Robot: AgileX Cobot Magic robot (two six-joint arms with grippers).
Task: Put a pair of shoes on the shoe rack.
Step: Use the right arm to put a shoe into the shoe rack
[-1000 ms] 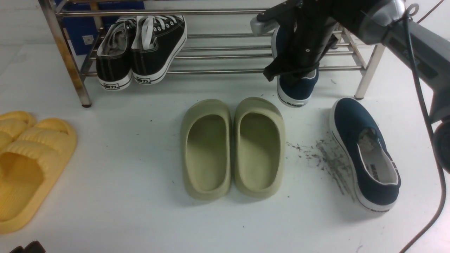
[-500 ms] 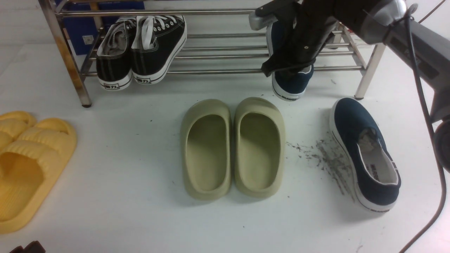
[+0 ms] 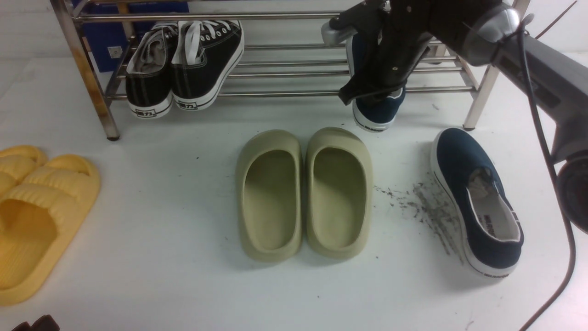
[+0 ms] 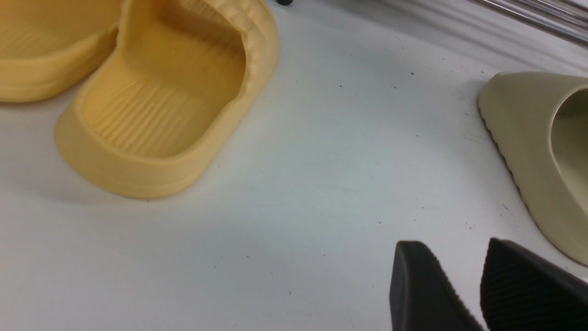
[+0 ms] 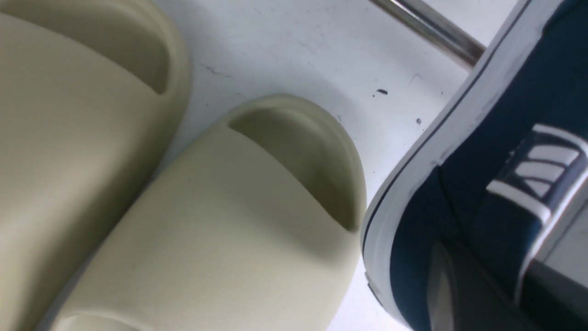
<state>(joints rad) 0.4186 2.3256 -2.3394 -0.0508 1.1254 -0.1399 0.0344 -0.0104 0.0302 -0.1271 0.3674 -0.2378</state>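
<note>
The right tool (image 3: 383, 89) is clamped on the heel of one navy shoe (image 3: 376, 114), whose toe lies over the right end of the shoe rack (image 3: 285, 93). The other navy shoe (image 3: 477, 202) sits on the tabletop (image 3: 161, 220), near right. The left tool (image 4: 452, 257) stands apart, empty.

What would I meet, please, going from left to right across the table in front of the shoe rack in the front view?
Yellow slides → left olive-green slide → right olive-green slide → dark scuff marks → loose navy slip-on shoe.
</note>
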